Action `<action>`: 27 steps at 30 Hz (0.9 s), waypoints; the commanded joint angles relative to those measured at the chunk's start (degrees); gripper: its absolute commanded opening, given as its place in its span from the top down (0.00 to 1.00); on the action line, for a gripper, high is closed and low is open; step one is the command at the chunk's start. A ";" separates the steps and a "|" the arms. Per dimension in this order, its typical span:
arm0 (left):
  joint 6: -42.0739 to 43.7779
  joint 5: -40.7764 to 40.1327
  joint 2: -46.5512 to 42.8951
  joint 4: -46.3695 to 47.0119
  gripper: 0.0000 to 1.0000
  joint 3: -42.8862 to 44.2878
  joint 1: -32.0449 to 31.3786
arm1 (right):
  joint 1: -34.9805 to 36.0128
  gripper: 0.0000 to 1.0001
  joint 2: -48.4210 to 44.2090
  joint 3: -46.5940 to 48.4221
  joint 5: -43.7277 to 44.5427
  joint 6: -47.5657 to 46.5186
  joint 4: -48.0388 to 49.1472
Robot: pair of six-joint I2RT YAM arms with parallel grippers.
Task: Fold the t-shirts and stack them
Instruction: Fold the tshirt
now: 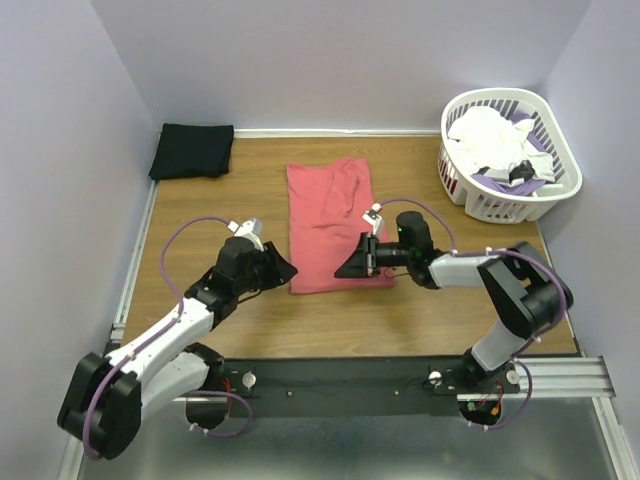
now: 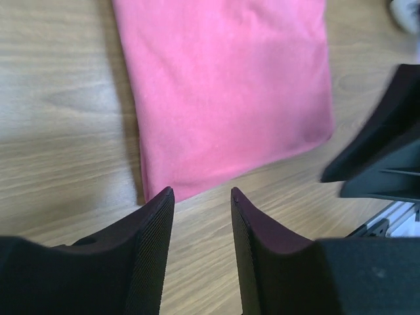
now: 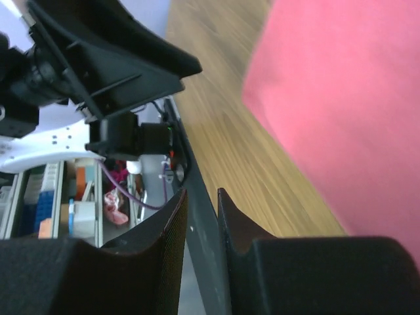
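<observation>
The coral-red t-shirt [image 1: 325,215] lies flat in a long folded strip at the middle of the table. It fills the top of the left wrist view [image 2: 223,85] and the right side of the right wrist view [image 3: 341,98]. The black t-shirt [image 1: 192,150] lies folded at the back left corner. My left gripper [image 1: 285,268] hovers just off the red shirt's near left corner, open and empty [image 2: 202,193]. My right gripper [image 1: 350,265] is over the middle of the shirt's near edge. Its jaws stand a little apart with nothing between them [image 3: 202,193].
A white slatted basket [image 1: 470,195] holding white and purple cloth stands at the back right. The two grippers face each other closely across the shirt's near edge; the right one [image 2: 380,157] shows in the left wrist view. The black mounting rail [image 1: 400,375] runs along the near edge.
</observation>
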 commanded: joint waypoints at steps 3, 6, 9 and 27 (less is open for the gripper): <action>1.90 -7.97 -10.46 -6.60 0.49 1.80 0.17 | 5.14 0.68 12.85 6.11 2.22 5.62 9.50; 1.64 -8.25 -13.63 -8.01 0.48 1.81 0.17 | 5.67 0.68 20.31 7.70 2.13 6.23 10.73; 1.29 -8.42 -14.78 -8.27 0.48 1.54 0.08 | 5.67 0.68 24.20 6.92 2.40 6.41 12.66; 2.34 -7.46 -12.94 -8.10 0.42 2.25 0.00 | -9.42 0.68 9.17 -6.00 -3.40 1.76 10.38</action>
